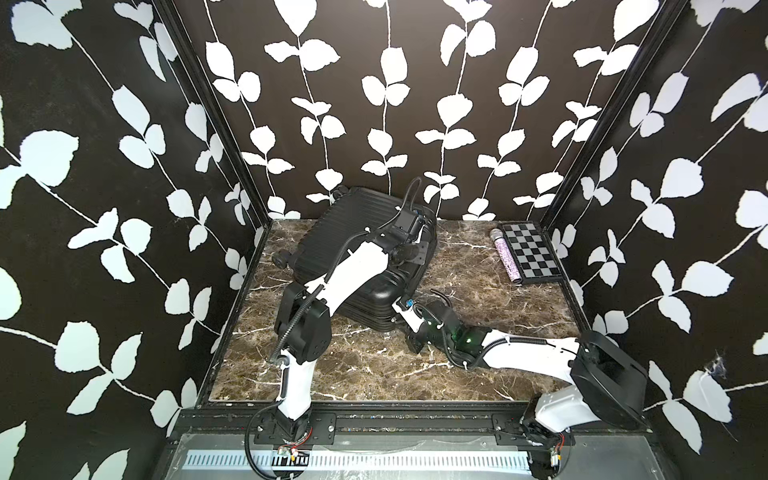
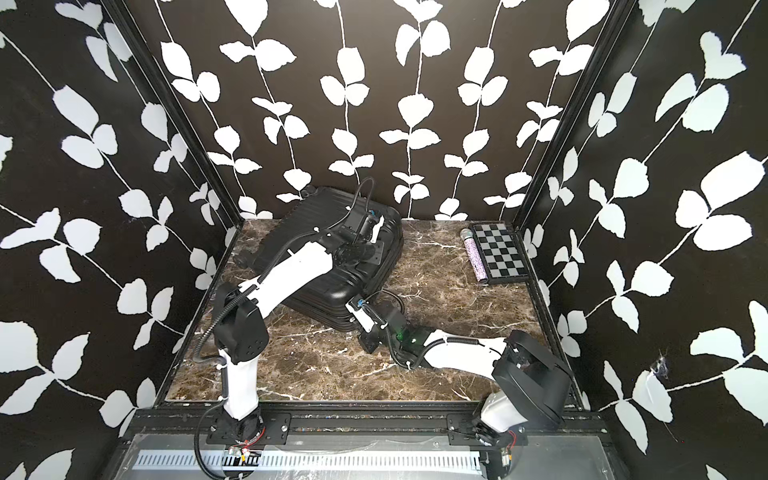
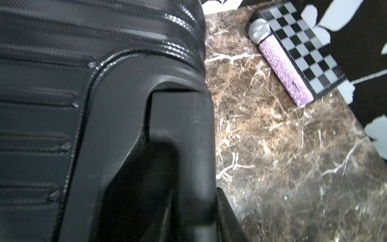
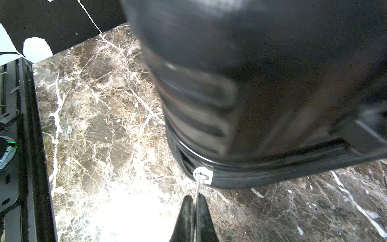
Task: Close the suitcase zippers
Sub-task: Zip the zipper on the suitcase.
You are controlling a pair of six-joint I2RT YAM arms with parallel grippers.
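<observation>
Glossy black ribbed hard-shell suitcase is lying flat, long axis slanting far-left to near-right, wheels pointing left; right gripper is pinching white-tabbed zipper pull; left gripper opening unclear.

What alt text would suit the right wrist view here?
The right pincer, shut, pinches a thin metal pull leading to a white slider on the zipper of the black suitcase. On one side of the slider the seam gapes; on the other it looks zipped. The case lies on a marble table.
</observation>
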